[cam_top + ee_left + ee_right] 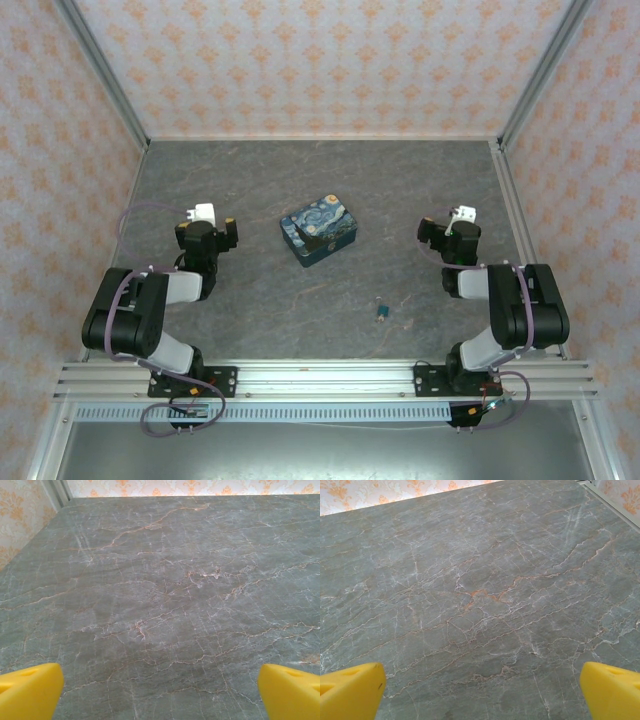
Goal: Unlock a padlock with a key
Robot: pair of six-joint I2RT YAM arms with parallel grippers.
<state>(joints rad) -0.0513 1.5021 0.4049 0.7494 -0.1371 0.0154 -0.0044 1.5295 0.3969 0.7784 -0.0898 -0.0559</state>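
Observation:
The padlock [382, 311] is a tiny dark teal body with a thin metal piece at its far end, lying on the grey marble table right of centre, near the front. I cannot make out the key; it is hidden or too small to see. My left gripper [208, 228] hovers at the left, far from the padlock. In the left wrist view it [160, 692] is open, its yellow fingertips [30, 690] wide apart over bare marble. My right gripper [447, 232] is up and right of the padlock. In the right wrist view it [482, 692] is open too, with nothing between its fingertips [350, 690].
A rectangular blue box [319, 229] printed with a starry-night painting sits mid-table between the two grippers. Patterned walls with metal posts close off the left, right and back. A metal rail [320, 378] runs along the near edge at the arm bases.

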